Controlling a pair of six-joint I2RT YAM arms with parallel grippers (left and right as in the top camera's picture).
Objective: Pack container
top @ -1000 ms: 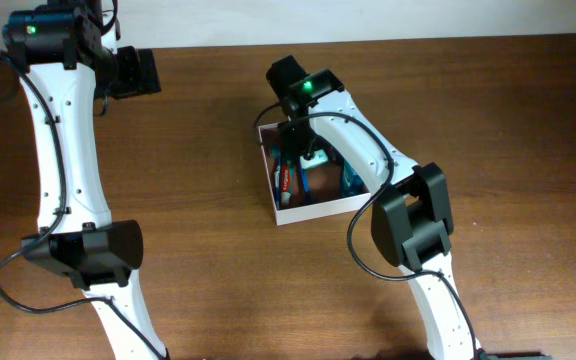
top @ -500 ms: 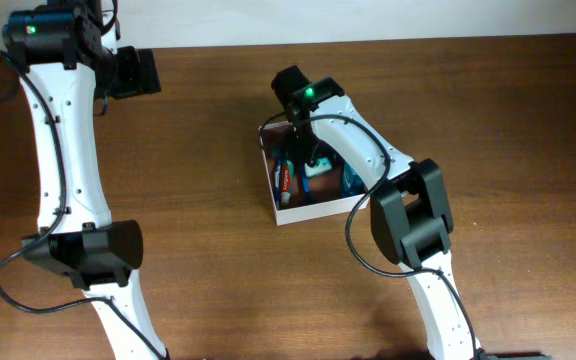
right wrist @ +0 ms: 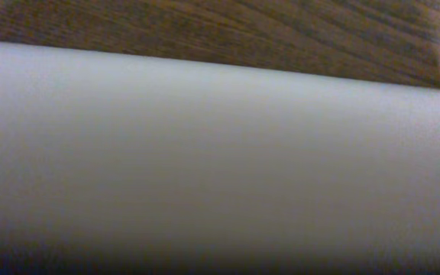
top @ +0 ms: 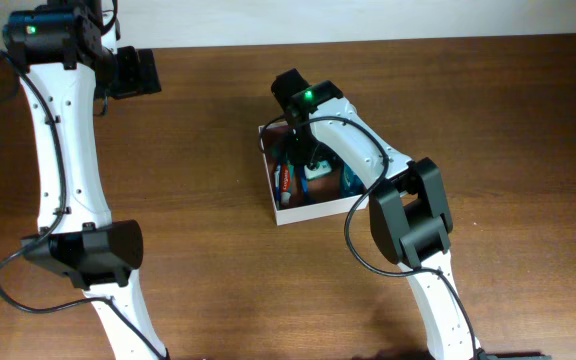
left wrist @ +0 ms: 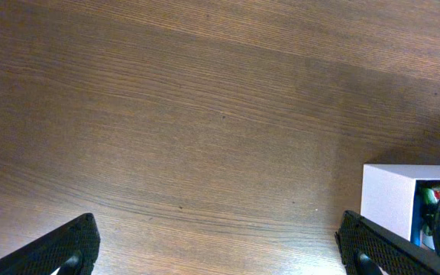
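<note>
Container (top: 313, 211): sits on the desk (top: 198, 200) right of centre, slightly turned, with its open top up. A red-and-white item (top: 285, 181) lies by its left wall and a blue item (top: 352, 183) by its right.
Right hand (top: 302, 150): down inside the container near its far side. The arm hides it from above, and its own camera shows only a blurred white surface (right wrist: 220, 168), probably a wall very close by. I cannot tell whether it is grasping something or has let go.
Left hand (top: 133, 72): spread wide with nothing in it, at the desk's far left and well apart from the container.
Risk, wall: the walls look thin and light, so a sideways move this close could catch one and push or tip the container.
Risk, lifting: if an item is only half let go, rising could drag it back out.
Risk, contents: the inside looks crowded, so a knock from the fingers could stand the red-and-white item up or lever it over the rim.
Risk, sight: with the wrist view blanked, nothing shows clearance, so a straight-up exit seems safest.
</note>
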